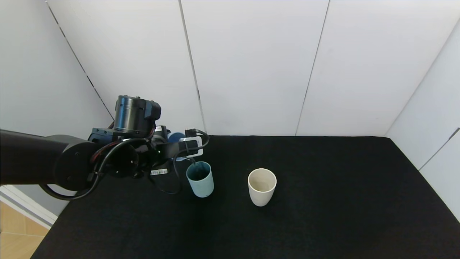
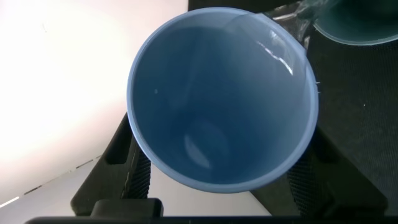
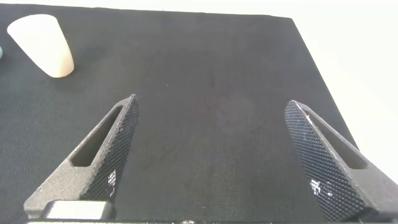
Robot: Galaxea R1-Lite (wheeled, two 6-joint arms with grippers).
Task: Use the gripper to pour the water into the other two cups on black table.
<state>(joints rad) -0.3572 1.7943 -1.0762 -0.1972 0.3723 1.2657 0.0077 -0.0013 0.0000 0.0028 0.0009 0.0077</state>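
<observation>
My left gripper [image 1: 175,146] is shut on a light blue tumbler [image 2: 217,106], of which only a sliver [image 1: 176,137] shows behind the arm in the head view. The tumbler is tipped over, and a thin stream of water [image 1: 194,163] runs from its lip [image 2: 292,25] into the teal-green cup [image 1: 200,183], which stands just below on the black table [image 1: 323,180]. The teal cup's rim [image 2: 357,28] shows beside the tumbler's lip. The cream-beige cup [image 1: 262,187] stands upright to the right of the teal cup. My right gripper [image 3: 211,106] is open and empty above the table, away from the cream cup [image 3: 43,43].
White wall panels [image 1: 251,64] close the table's far side and right side. The table's left edge drops to a wooden floor [image 1: 14,230]. Black cables and a small white box [image 1: 192,146] hang from my left wrist over the teal cup.
</observation>
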